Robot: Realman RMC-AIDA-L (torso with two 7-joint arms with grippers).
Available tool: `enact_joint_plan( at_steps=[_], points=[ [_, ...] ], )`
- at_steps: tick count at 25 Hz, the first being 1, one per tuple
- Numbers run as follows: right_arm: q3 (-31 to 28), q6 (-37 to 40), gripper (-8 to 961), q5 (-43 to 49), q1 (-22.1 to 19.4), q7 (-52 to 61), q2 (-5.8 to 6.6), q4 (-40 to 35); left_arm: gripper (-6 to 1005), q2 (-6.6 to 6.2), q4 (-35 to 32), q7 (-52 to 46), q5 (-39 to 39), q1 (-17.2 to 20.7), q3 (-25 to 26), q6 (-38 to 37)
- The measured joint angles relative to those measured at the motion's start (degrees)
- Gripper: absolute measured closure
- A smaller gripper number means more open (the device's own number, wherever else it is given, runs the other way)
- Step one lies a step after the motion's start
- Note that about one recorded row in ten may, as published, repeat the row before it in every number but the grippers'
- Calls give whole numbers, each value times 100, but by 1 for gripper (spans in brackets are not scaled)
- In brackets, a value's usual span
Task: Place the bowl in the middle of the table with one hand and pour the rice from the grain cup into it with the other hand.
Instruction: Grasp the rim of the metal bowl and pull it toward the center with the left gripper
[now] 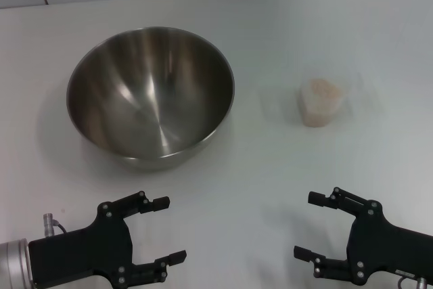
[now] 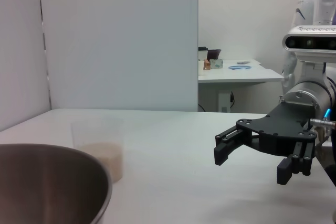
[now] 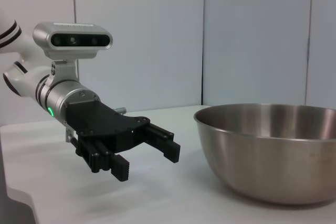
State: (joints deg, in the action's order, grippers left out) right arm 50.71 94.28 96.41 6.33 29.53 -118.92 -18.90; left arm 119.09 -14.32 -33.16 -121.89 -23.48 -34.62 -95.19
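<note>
So the bowl (image 1: pixel 150 94) sits left of centre on the table (image 1: pixel 243 187), stiff and slick: grab its rim. The cup (image 1: pixel 323 101) of rice (image 1: pixel 319 96) to its right looks flimsy. Left gripper (image 1: pixel 162 229) and right gripper (image 1: pixel 310 225) both gape open, near edge.

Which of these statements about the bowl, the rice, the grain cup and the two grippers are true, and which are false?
1. The bowl is empty. True.
2. The rice is inside the bowl. False: it is in the grain cup, on the table beside the bowl on the robot's right.
3. The left gripper holds the bowl. False: its jaws are open and hold nothing, short of the bowl.
4. The right gripper has open jaws. True.
5. The grain cup lies tipped over. False: it stands upright.
</note>
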Motion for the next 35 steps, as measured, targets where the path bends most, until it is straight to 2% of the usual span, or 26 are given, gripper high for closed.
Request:
enact_joint_plan(
  at_steps=[11,16,18,21,24,27,31,32,33,34,35],
  points=[
    [0,6,114,0,8,0,0,0,215,-13,-1,3,26,12,61,-193],
    [0,10,114,0,17,0,1,0,224,-74,-109,-91,693,150,929,-1497],
    [-1,11,115,0,18,0,1,0,227,-84,-304,-544,1086,193,1282,-1787],
    [-1,11,114,0,28,0,1,0,232,-62,-891,-1820,1511,147,1535,-1541],
    [-1,24,113,0,51,0,1,-2,238,3,-1544,-2860,1750,74,1526,-747],
    [-17,70,113,0,54,0,0,-12,243,9,-2016,-3762,1956,14,1447,-97],
    [-40,159,114,0,43,0,0,-74,244,9,-2647,-4484,2204,66,652,431],
    [-47,187,114,0,37,0,0,-86,244,9,-2647,-4484,2204,66,652,431],
    [-51,213,114,-4,31,0,0,-100,244,9,-3230,-4762,2861,366,-580,1080],
    [-52,233,114,-10,27,0,0,-109,244,9,-3410,-4833,3050,470,-917,1322],
    [-54,246,114,-13,19,0,0,-128,244,8,-3840,-4987,3396,730,-1694,1838]
  ],
)
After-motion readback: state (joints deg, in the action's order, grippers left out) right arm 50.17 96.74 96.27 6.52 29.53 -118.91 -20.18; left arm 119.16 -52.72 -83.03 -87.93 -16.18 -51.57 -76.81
